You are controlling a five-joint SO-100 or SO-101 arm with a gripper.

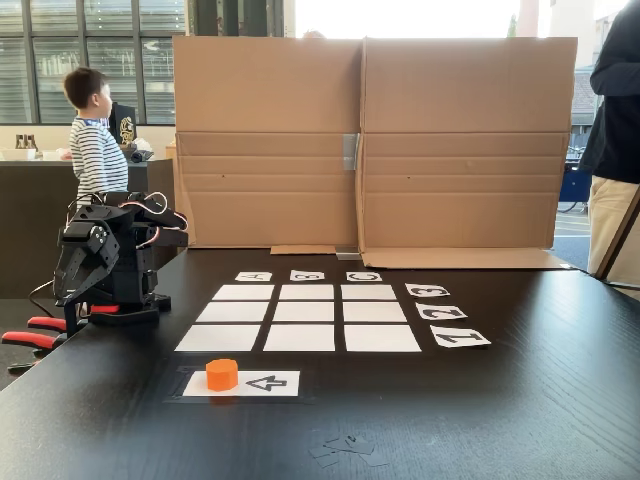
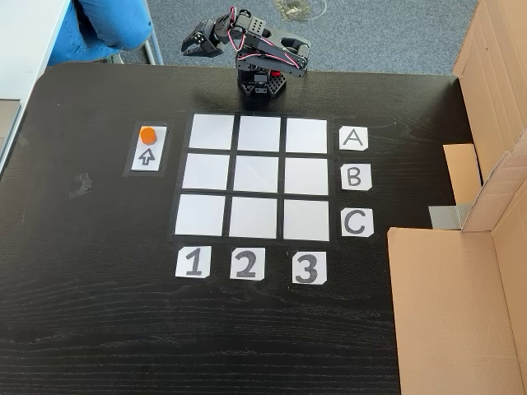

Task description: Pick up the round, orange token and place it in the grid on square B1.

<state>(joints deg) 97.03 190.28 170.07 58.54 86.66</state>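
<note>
Nearest the lens in a fixed view, orange token [image 1: 222,374] sat upright on the white arrow card [image 1: 262,383], at the end the arrow points to, just outside the grid [image 1: 300,312]. Lay apart from every square, closest to the row beside the "1" card [image 1: 459,337]. Square B1 [image 2: 205,172] stayed bare white. Folded at the table [image 2: 90,271] edge behind the grid, black arm [image 2: 268,58], well apart from the token. Tool [image 2: 194,46] held nothing; whether jaws were parted or shut was hard to tell. Cardboard wall [image 1: 370,140] stood behind.
</note>
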